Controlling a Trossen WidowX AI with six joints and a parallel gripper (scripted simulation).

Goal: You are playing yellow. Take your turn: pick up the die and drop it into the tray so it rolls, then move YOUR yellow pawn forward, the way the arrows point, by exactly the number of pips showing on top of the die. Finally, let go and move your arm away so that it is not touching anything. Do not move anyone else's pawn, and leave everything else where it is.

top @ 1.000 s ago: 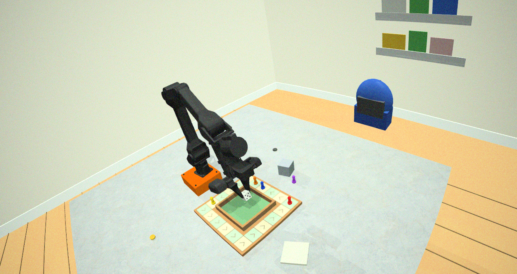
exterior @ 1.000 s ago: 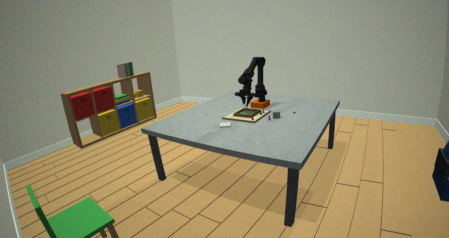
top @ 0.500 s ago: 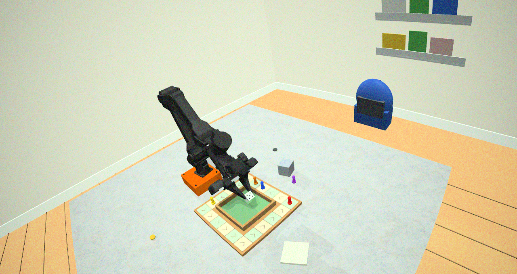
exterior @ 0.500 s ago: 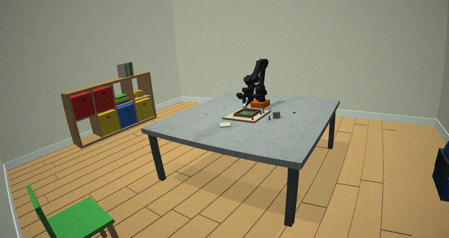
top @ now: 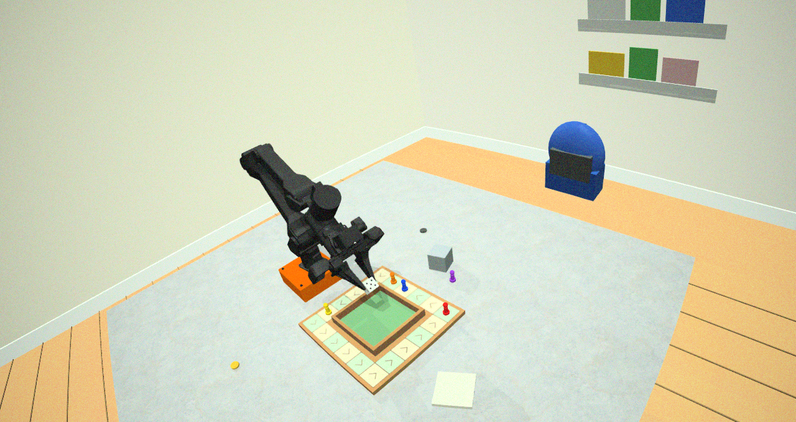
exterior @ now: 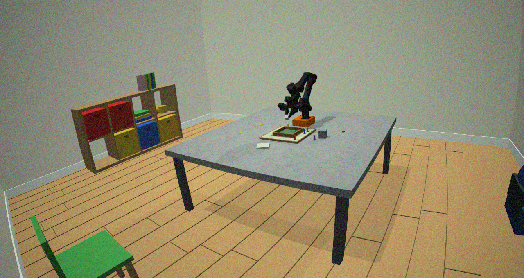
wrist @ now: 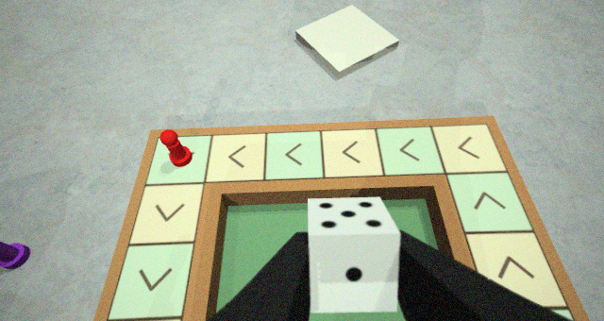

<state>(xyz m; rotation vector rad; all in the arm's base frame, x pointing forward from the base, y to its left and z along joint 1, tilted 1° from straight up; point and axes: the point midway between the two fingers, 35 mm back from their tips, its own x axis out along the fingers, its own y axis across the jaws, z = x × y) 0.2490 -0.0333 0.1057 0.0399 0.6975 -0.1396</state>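
Gripping a white die (top: 371, 284) (exterior: 286, 117) (wrist: 354, 255) snugly between the two black fingers of the gripper (top: 371, 286) (exterior: 286, 116) (wrist: 347, 244), held up off the board (top: 374, 390) (exterior: 267, 137) (wrist: 330, 126) and apart from the green-floored tray (top: 399, 331) (exterior: 287, 134) (wrist: 326, 185). Showing five pips on the die's upper face in the wrist view, and one on the face below that. Left standing on the track beside the tray: a yellow pawn (top: 327, 309) (exterior: 287, 124). Also upright on the track: an orange pawn (top: 393, 278) (exterior: 307, 129) near a blue pawn (top: 403, 284) (exterior: 303, 130), with a red pawn (top: 445, 308) (exterior: 294, 137) (wrist: 176, 150) on a corner square. Off the board, on the grey table (top: 194, 308) (exterior: 238, 162) (wrist: 94, 52): a purple pawn (top: 451, 276) (exterior: 314, 137) (wrist: 14, 255) near a grey cube (top: 440, 258) (exterior: 322, 134), plus a flat cream square (top: 454, 389) (exterior: 263, 145) (wrist: 346, 39). Set farther out, a small dark disc (top: 423, 230) (exterior: 343, 131) and, on the yellow pawn's side, a yellow disc (top: 234, 365) (exterior: 240, 132).
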